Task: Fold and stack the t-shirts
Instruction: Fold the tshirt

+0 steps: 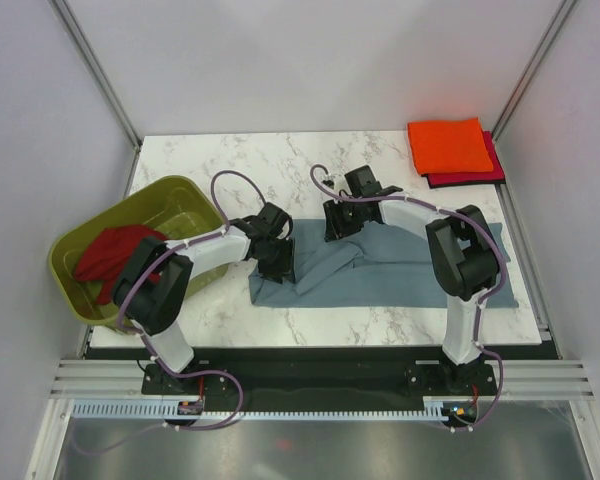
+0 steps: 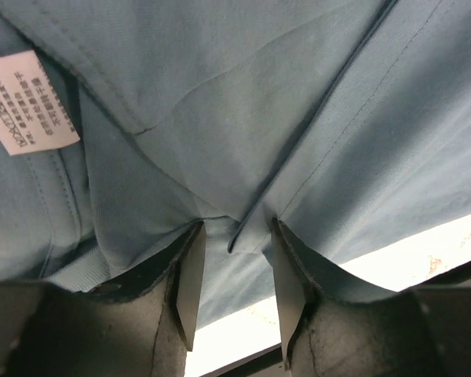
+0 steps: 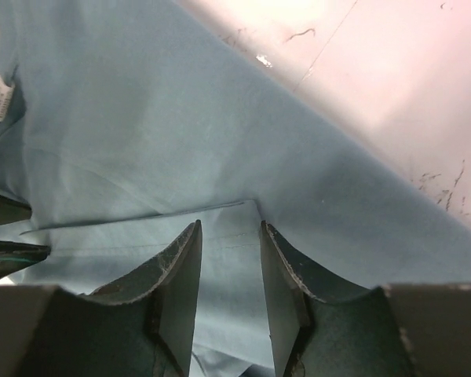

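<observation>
Blue-grey shirt (image 1: 400,270) lies across the bench's (image 1: 280,170) near middle, part folded. Left claw (image 1: 279,266) is at its left end, a cloth fold between parted jaws; gripped or not, I cannot tell. Right claw (image 1: 336,234) stands released at its far edge. Orange shirt (image 1: 448,146) lies folded far right

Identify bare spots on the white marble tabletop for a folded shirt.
Free: the far marble strip between the olive-green plastic tub and the folded bright orange t-shirt; the near strip in front of the blue-grey t-shirt. Crowded: the centre, under the slate blue-grey cloth t-shirt.
</observation>
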Robot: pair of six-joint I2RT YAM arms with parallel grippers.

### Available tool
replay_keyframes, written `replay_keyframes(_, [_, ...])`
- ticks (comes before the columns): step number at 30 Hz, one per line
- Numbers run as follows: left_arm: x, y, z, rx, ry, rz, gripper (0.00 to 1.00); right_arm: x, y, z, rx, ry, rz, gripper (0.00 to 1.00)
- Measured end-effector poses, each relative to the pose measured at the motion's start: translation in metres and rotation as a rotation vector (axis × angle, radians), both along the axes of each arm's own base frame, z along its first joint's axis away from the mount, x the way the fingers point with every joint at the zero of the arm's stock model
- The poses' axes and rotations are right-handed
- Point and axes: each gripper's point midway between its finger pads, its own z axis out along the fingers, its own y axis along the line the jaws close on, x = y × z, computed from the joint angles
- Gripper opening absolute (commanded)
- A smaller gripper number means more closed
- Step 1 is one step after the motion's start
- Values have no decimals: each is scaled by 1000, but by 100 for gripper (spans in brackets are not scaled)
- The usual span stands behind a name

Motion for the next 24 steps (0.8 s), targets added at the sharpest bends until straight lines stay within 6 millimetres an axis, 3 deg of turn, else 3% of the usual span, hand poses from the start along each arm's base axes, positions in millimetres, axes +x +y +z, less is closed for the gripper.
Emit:
replay_keyframes(2, [0, -2, -1, -6, 2, -9, 44, 1, 0, -4, -12, -2, 3, 44])
replay_keyframes(5, [0, -4, -2, -18, 5, -21, 32, 0, -2, -11, -32, 0, 7, 43])
replay_keyframes(6, [0, -5, -3, -22, 6, -26, 22, 0, -2, -12, -37, -1, 8, 41])
replay_keyframes(7, [0, -5, -3, -24, 5, -27, 17, 0, -2, -13, -39, -2, 10, 38])
replay_keyframes(9, [0, -7, -2, -29, 3, -33, 4, 1, -2, -13, -45, -9, 16, 24])
replay_keyframes(10, [0, -7, -2, -32, 5, -34, 2, 1, -2, -14, -47, -11, 18, 19])
replay_keyframes(13, [-1, -7, -2, -34, 6, -37, 2, 1, -3, -14, -52, -14, 16, 12])
replay_keyframes(17, [0, -5, -2, -18, 5, -28, 5, 2, -4, -14, -60, -19, 7, 13])
replay_keyframes(18, [1, -4, -2, -13, 3, -25, 17, 3, -4, -14, -62, -23, 4, 16])
replay_keyframes(19, [1, -4, -1, -9, 3, -23, 21, 3, -5, -13, -63, -29, -1, 19])
replay_keyframes(24, [0, 2, 1, 19, -2, -6, 34, 8, -7, -4, -63, -71, -31, 22])
